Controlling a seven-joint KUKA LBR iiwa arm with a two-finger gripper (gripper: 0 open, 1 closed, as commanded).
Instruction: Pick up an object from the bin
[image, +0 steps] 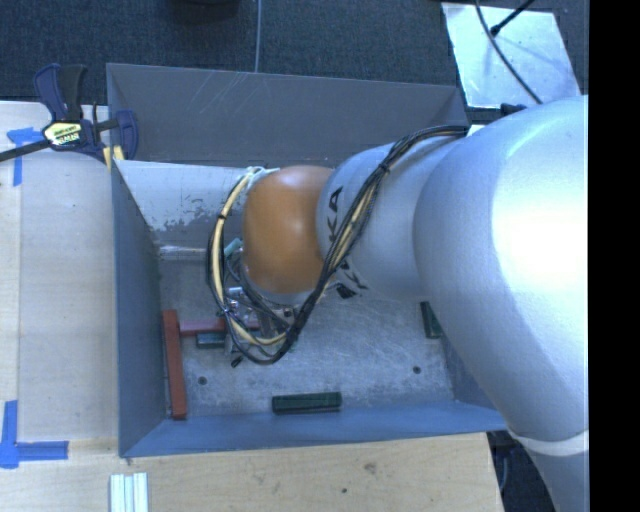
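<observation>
Down in the grey bin (138, 300), hovers with gripper (238, 330) low beside the red L-shaped bar (176, 372) and small dark block (210, 340), probably to grab one; open or closed, cannot tell.

The silver arm (480, 230), with its orange domed cover (280, 230) and looped cables (225, 215), reaches down into the grey metal bin (135, 330). Its gripper (238, 330) is low over the floor's left half, just beside the short branch of a red-brown angled bar (176, 370) lying along the left wall. A dark green flat bar (307, 403) lies near the front edge, and a small dark piece (430, 320) lies toward the right wall.
</observation>
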